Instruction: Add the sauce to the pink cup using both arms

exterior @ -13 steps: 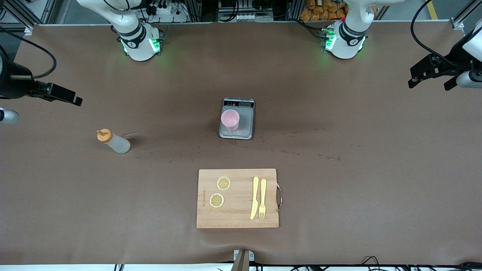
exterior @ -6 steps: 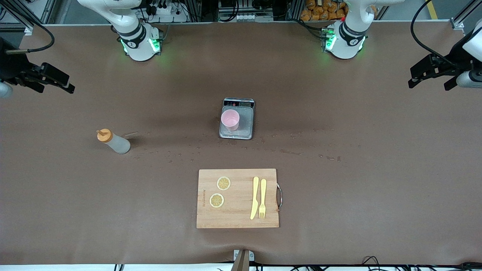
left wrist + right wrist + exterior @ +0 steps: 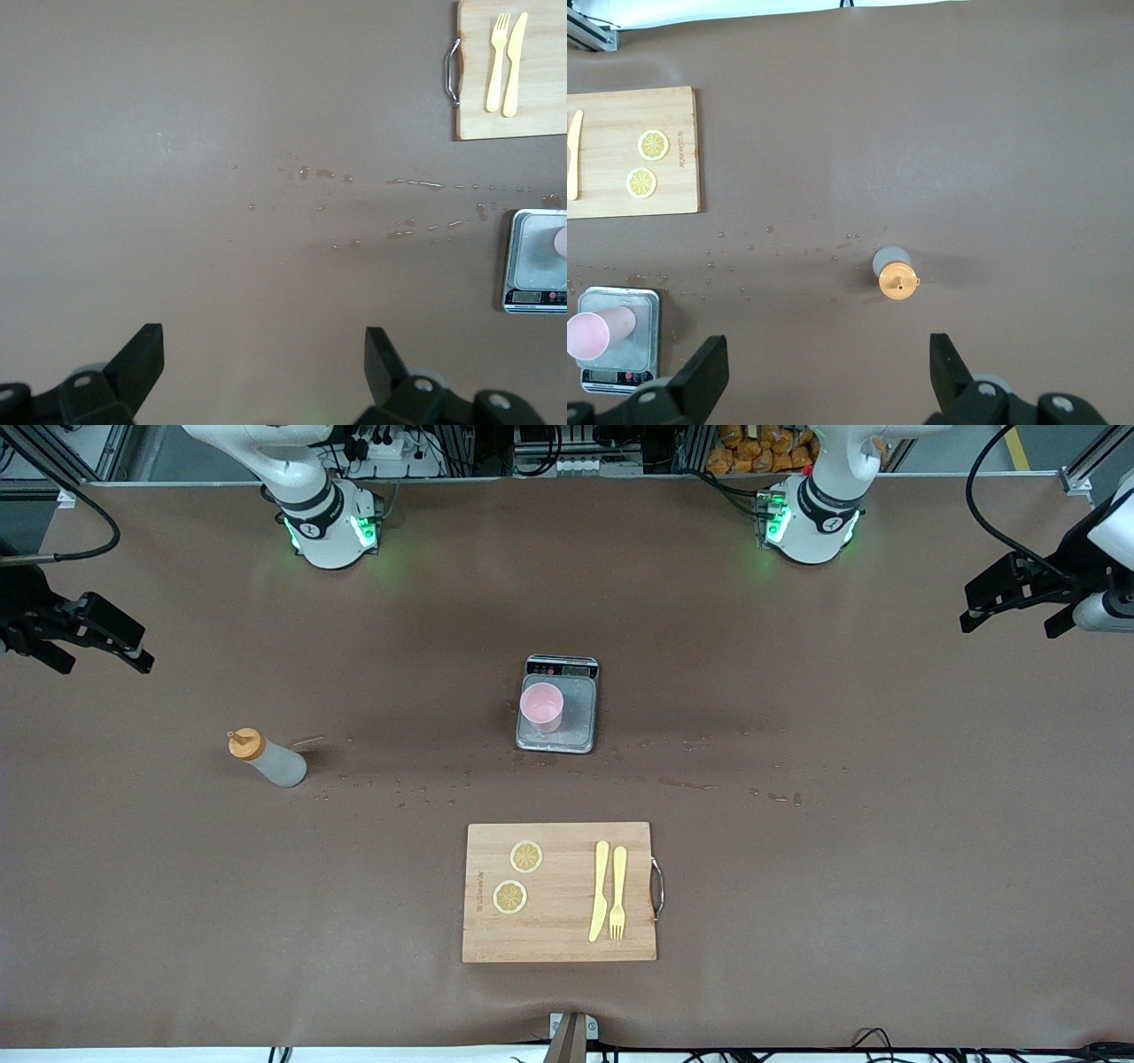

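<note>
The sauce bottle [image 3: 267, 759], whitish with an orange cap, stands upright on the brown table toward the right arm's end; it also shows in the right wrist view [image 3: 896, 276]. The pink cup [image 3: 541, 707] stands on a small scale [image 3: 571, 731] at the table's middle, and shows in the right wrist view [image 3: 594, 335] and at the edge of the left wrist view [image 3: 561, 241]. My right gripper [image 3: 99, 657] [image 3: 828, 363] is open and empty, up over the table near the bottle's end. My left gripper [image 3: 1010, 622] [image 3: 264, 350] is open and empty over the left arm's end, waiting.
A wooden cutting board [image 3: 567, 943] lies nearer to the front camera than the scale, with two lemon slices [image 3: 526, 856], a yellow knife [image 3: 601, 890] and a yellow fork [image 3: 617, 892]. Small liquid drops [image 3: 682, 783] dot the table between scale and board.
My right gripper has drifted toward the right arm's end of the table and turned. The left arm, the bottle and the cup have not moved.
</note>
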Tool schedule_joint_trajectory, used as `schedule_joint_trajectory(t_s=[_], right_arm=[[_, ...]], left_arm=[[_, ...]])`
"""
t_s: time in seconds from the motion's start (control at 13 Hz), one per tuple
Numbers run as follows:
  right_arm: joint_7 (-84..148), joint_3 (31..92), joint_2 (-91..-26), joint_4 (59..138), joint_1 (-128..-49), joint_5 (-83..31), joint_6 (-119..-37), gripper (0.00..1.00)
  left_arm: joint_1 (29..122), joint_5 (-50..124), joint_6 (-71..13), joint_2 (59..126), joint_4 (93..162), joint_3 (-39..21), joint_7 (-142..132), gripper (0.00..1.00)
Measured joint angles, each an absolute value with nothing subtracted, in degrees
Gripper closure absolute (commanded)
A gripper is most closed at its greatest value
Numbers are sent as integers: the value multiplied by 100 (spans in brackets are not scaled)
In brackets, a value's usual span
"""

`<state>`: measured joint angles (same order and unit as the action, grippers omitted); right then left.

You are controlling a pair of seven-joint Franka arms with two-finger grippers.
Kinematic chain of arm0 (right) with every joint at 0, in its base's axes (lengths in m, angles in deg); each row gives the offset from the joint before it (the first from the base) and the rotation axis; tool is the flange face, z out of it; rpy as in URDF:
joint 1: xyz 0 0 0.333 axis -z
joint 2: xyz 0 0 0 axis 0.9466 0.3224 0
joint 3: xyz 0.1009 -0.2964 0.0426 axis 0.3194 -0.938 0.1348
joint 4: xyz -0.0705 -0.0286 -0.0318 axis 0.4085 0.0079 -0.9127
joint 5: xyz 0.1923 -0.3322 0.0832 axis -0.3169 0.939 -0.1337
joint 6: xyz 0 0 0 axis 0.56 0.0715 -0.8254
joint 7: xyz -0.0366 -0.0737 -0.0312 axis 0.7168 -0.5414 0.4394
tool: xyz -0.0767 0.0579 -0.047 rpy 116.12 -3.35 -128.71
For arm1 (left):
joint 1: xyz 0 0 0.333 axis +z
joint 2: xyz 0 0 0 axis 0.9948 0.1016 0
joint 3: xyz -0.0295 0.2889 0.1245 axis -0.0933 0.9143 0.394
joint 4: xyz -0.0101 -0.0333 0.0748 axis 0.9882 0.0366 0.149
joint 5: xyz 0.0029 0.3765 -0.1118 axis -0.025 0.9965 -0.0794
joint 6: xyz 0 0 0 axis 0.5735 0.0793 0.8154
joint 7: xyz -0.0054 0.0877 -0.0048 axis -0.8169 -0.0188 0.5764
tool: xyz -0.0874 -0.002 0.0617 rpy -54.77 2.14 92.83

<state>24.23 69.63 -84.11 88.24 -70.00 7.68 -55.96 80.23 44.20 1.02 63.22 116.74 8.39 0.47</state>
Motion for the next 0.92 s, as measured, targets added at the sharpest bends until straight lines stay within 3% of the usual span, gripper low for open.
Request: schedule_joint_trajectory(t_s=[0.92], right_arm=[[3162,6966,-8408,8869,-6946,878,-5720,0]], left_arm=[[7986,4420,287,6322,11716,798,222,0]])
